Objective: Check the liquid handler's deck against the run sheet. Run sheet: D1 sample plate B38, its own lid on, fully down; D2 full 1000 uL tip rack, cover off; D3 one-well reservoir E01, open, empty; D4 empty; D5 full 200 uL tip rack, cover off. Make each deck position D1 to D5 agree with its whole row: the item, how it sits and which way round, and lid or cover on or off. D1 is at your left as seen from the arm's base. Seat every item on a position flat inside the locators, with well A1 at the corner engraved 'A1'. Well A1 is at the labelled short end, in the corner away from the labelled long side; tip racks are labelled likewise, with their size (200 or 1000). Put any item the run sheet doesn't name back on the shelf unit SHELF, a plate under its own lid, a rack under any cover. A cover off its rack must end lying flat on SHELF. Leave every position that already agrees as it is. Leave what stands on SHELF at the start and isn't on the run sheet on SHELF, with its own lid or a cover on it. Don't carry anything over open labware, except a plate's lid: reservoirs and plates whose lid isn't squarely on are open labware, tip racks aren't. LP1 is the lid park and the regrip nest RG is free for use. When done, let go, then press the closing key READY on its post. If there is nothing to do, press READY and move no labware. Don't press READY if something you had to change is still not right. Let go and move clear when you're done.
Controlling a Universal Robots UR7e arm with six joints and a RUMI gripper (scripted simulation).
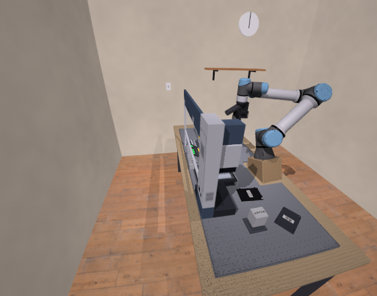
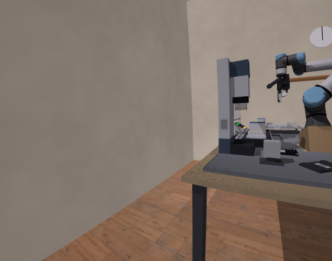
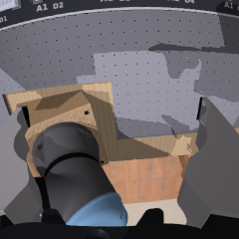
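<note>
My gripper [image 1: 240, 111] hangs high above the table, behind the liquid handler's tower [image 1: 213, 153] and next to the arm's base. It is open and holds nothing; it also shows in the exterior view [image 2: 281, 97]. In the wrist view both fingers stand wide apart over the arm's wooden pedestal [image 3: 70, 119] and the grey mat. The deck's edge with the engraving A1 D2 [image 3: 50, 6] runs along the top of that view. Labware on the deck [image 2: 258, 126] shows only small and far off; the labels cannot be read.
A grey post with a labelled top [image 1: 258, 217] stands on the near mat. Two flat black pads with white labels lie near it [image 1: 249, 193] [image 1: 287, 219]. The handler's pipetting head [image 2: 240, 104] overhangs the deck. A wooden wall shelf [image 1: 234, 69] is behind the arm.
</note>
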